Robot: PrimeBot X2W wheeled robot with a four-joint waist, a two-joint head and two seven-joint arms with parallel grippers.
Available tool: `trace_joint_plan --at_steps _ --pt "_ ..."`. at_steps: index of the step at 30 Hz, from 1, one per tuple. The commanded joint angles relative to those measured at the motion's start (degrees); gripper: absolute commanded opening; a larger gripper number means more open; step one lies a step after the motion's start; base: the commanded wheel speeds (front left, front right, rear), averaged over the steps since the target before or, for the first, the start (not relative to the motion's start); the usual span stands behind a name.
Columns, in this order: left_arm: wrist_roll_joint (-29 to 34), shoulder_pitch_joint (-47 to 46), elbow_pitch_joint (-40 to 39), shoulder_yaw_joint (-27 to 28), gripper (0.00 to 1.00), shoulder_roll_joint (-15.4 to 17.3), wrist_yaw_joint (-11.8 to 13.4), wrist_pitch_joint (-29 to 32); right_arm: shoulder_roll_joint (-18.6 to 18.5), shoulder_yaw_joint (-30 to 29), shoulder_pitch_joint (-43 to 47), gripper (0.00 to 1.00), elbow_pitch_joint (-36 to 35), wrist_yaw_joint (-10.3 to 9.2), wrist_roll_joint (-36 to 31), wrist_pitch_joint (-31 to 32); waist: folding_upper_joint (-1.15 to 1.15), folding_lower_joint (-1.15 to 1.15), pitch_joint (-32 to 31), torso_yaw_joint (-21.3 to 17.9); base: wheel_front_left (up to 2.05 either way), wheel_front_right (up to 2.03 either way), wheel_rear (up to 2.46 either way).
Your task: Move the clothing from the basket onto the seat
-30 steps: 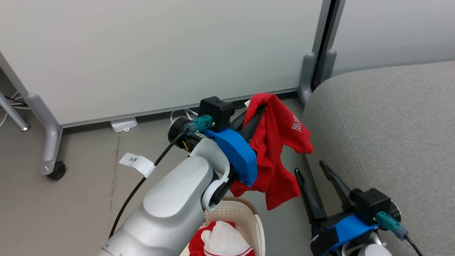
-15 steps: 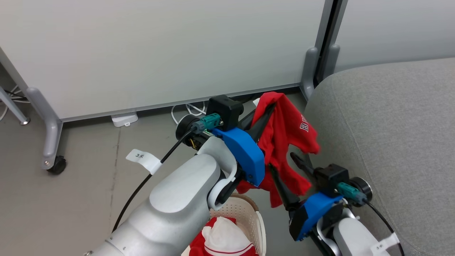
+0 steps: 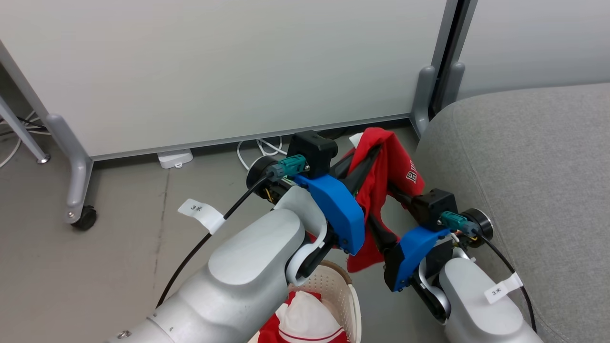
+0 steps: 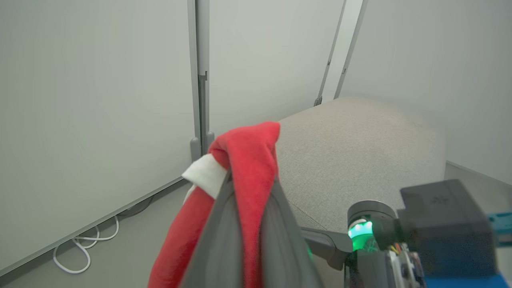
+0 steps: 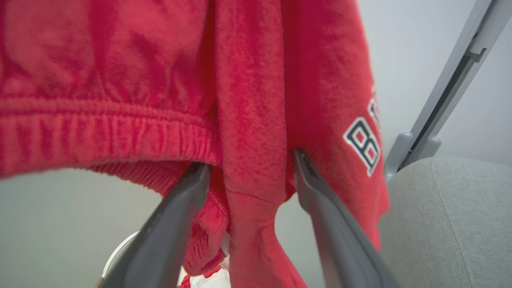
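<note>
My left gripper (image 3: 376, 145) is shut on the red garment (image 3: 398, 166) with white lettering, holding it in the air between the basket and the seat (image 3: 524, 157). The left wrist view has red cloth (image 4: 248, 160) pinched at the tips of the left gripper (image 4: 250, 178), with the grey seat (image 4: 360, 140) beyond. My right gripper (image 5: 248, 164) is open, its fingers either side of a hanging fold of the red garment (image 5: 248, 100). In the head view the right gripper (image 3: 383, 205) has its tips buried in the cloth. The red and white garment (image 3: 305, 319) lies in the cream basket (image 3: 344, 288).
White partition panels stand behind on grey feet, one with a castor (image 3: 85, 217). White cables (image 3: 262, 147) and a small white box (image 3: 174, 158) lie on the floor at the panel's base. The seat's rounded edge (image 5: 440, 224) is just right of the hanging cloth.
My right gripper has moved left from beside the seat to the hanging red garment, its fingers now astride a fold. The head camera shifted slightly; the left gripper still holds the garment.
</note>
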Motion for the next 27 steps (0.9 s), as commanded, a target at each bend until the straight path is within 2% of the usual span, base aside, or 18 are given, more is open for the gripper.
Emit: trace_joint_plan --at_steps 1,8,9,10,27 --pt "-0.29 -1.07 -0.14 -0.31 0.00 0.03 0.15 -0.44 -0.19 0.34 -1.14 1.00 0.68 0.03 0.57 -0.47 0.00 -0.01 -0.11 0.08 0.00 0.00 0.00" --pt "-2.21 -1.56 -0.61 -2.24 0.00 0.03 0.52 -1.00 -0.18 3.41 -3.63 1.00 5.30 0.03 3.30 -1.41 0.00 -0.01 -0.58 0.22 0.00 0.00 0.00" --pt "-2.51 -1.63 -0.61 -2.48 0.00 0.04 0.59 -0.98 -0.18 3.76 -3.85 0.40 5.86 0.03 3.86 -1.48 0.00 -0.01 -0.63 0.20 0.00 0.00 0.00" --pt "-2.68 -1.65 -0.58 -2.69 0.00 0.04 0.68 -1.00 -0.18 4.06 -4.12 0.00 6.28 0.03 4.31 -1.68 0.00 -0.01 -0.66 0.18 0.00 0.00 0.00" --pt "-5.18 -2.65 2.10 -5.06 0.00 0.03 1.13 -2.33 -0.18 6.66 -5.77 0.00 10.11 0.03 8.46 -4.60 0.00 -0.01 -0.95 -0.97 0.00 0.00 0.00"
